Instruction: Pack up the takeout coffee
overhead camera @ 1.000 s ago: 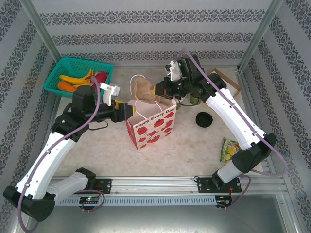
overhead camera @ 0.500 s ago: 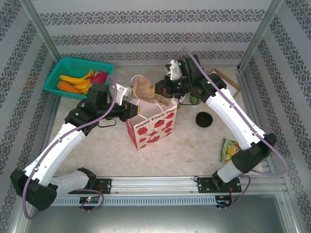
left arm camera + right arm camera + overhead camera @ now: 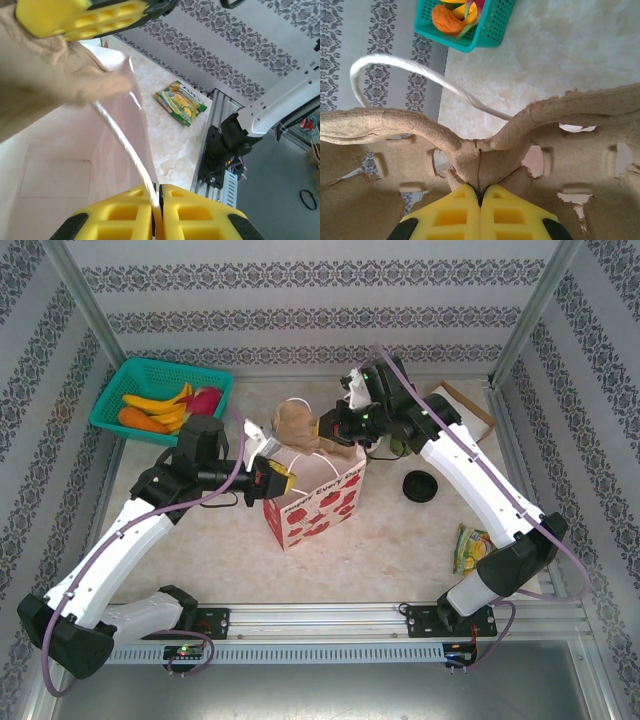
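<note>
The left gripper (image 3: pixel 277 478) is held at the left rim of the upright paper bag (image 3: pixel 320 502), which is printed with red fruit. In the left wrist view its yellow fingers (image 3: pixel 125 212) are seen pressed together on the bag's white rope handle (image 3: pixel 122 145). The right gripper (image 3: pixel 322 430) is closed tightly on the central ridge of a brown pulp cup carrier (image 3: pixel 295 423), which is held over the bag's open mouth; the clamped fingers (image 3: pixel 510 212) and the carrier's cut-outs are seen in the right wrist view. The takeout coffee cup (image 3: pixel 398 446) is made out only as a dark-green shape largely hidden behind the right arm, on the table just beyond the bag's far right corner and outside the bag. A black lid (image 3: pixel 420 486) and a snack packet (image 3: pixel 472 548) lie to the right, and a teal basket (image 3: pixel 120 390) of fruit is placed far left.
</note>
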